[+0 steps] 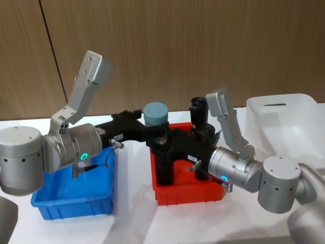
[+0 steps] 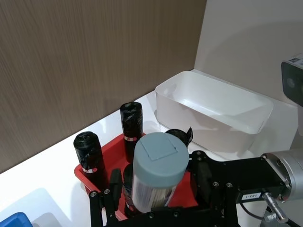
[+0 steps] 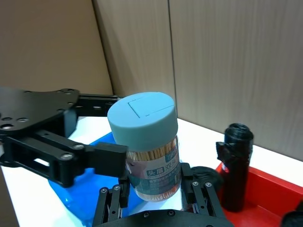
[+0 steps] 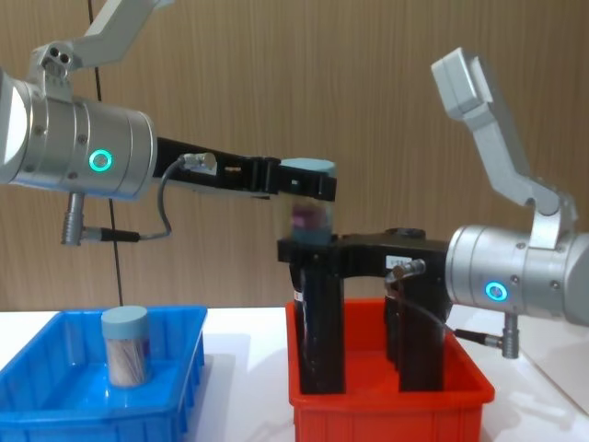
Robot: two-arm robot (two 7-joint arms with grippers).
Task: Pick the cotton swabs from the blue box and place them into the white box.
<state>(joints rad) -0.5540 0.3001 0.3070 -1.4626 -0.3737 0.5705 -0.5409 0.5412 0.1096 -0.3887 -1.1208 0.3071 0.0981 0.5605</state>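
A clear jar of cotton swabs (image 1: 155, 113) with a pale blue lid hangs upright above the red bin. My left gripper (image 1: 151, 129) reaches in from the left and is open by it just under the lid (image 4: 308, 168). From the right, my right gripper (image 1: 163, 141) grips the jar's lower part (image 3: 155, 175), its fingers (image 3: 122, 195) tight on both sides of the base. Another swab jar (image 4: 125, 345) stands in the blue box (image 4: 55, 405). The white box (image 1: 289, 122) sits at the far right.
The red bin (image 1: 188, 195) lies between the blue and white boxes and holds tall black bottles (image 2: 131, 123). These rise close under the held jar (image 4: 317, 313). A wooden wall stands behind the table.
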